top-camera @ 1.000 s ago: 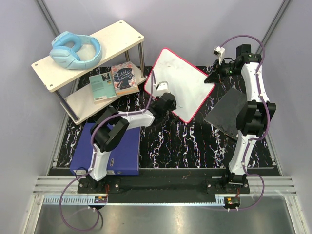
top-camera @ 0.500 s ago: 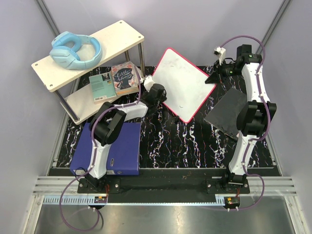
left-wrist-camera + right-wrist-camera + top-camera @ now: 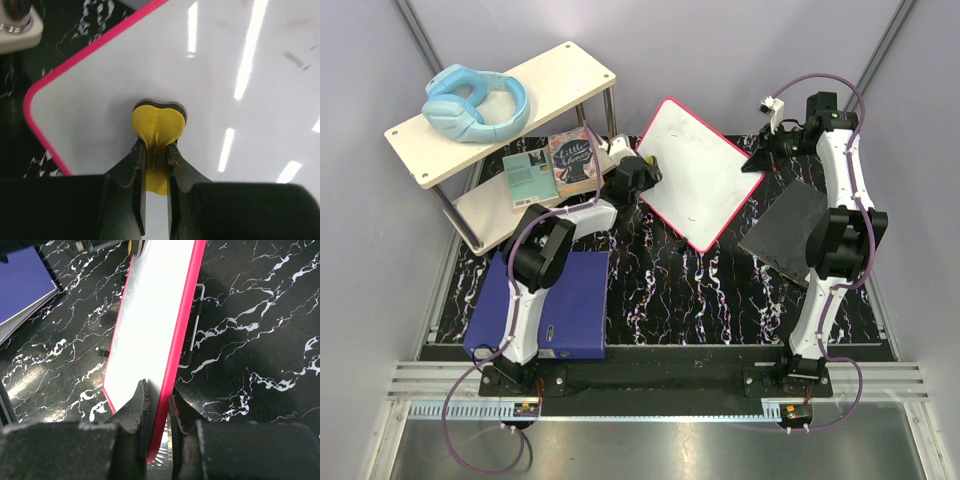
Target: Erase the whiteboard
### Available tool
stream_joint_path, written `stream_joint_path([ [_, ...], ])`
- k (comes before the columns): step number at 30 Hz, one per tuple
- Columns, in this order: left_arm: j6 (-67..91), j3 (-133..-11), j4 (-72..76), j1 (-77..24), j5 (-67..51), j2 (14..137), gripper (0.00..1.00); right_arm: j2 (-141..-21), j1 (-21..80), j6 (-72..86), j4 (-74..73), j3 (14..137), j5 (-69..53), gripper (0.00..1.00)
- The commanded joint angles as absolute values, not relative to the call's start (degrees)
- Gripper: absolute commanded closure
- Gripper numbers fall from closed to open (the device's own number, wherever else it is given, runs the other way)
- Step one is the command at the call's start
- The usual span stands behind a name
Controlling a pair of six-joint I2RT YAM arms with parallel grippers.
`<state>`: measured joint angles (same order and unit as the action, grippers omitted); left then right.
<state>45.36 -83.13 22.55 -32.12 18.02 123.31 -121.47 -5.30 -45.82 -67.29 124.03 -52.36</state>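
Left gripper (image 3: 156,150), pinching yellow eraser (image 3: 158,122), has slid to 9 o'clock corner of whiteboard (image 3: 695,175). Right gripper (image 3: 157,405) clamps its 3 o'clock corner. Faint marks remain near 5 o'clock.

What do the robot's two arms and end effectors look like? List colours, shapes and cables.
Both arms match: the left arm and right arm have white links joined by bulky black joints, with a thin purple cable looping along each. The left end effector and right end effector are black, each with two tapered fingers.
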Motion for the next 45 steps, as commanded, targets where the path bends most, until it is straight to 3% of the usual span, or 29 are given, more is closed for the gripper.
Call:
stream_joint_path([
  [1, 42.1, -88.4, 29.5, -32.2, 13.1, 124.5, 1.0, -122.7, -1.1, -54.4, -93.6, 120.9, -53.6, 1.0],
  [11, 47.1, -76.3, 29.4, -33.7, 4.1, 122.4, 1.0, -122.6, -1.1, -54.5, -93.6, 120.8, -54.4, 1.0],
  [16, 36.5, -73.8, 27.7, -39.0, 4.0, 119.4, 1.0, -122.8, -1.1, -54.4, -93.6, 120.7, -54.7, 1.0],
  [25, 18.5, -73.5, 29.7, -49.6, 14.6, 119.4, 1.0, -122.6, -1.1, -54.2, -93.7, 120.8, -55.2, 1.0],
  [31, 19.9, -73.0, 28.5, -50.6, 17.1, 120.9, 1.0, -122.7, -1.1, -54.2, -93.6, 120.9, -55.3, 1.0],
  [39, 24.4, -70.5, 27.4, -47.6, 29.3, 118.0, 1.0, -122.5, -1.1, -54.5, -93.7, 120.4, -55.7, 1.0],
  [45, 36.6, -70.4, 21.6, -42.6, 27.3, 117.5, 1.0, -122.3, -1.1, -54.6, -93.6, 120.0, -55.6, 1.0],
])
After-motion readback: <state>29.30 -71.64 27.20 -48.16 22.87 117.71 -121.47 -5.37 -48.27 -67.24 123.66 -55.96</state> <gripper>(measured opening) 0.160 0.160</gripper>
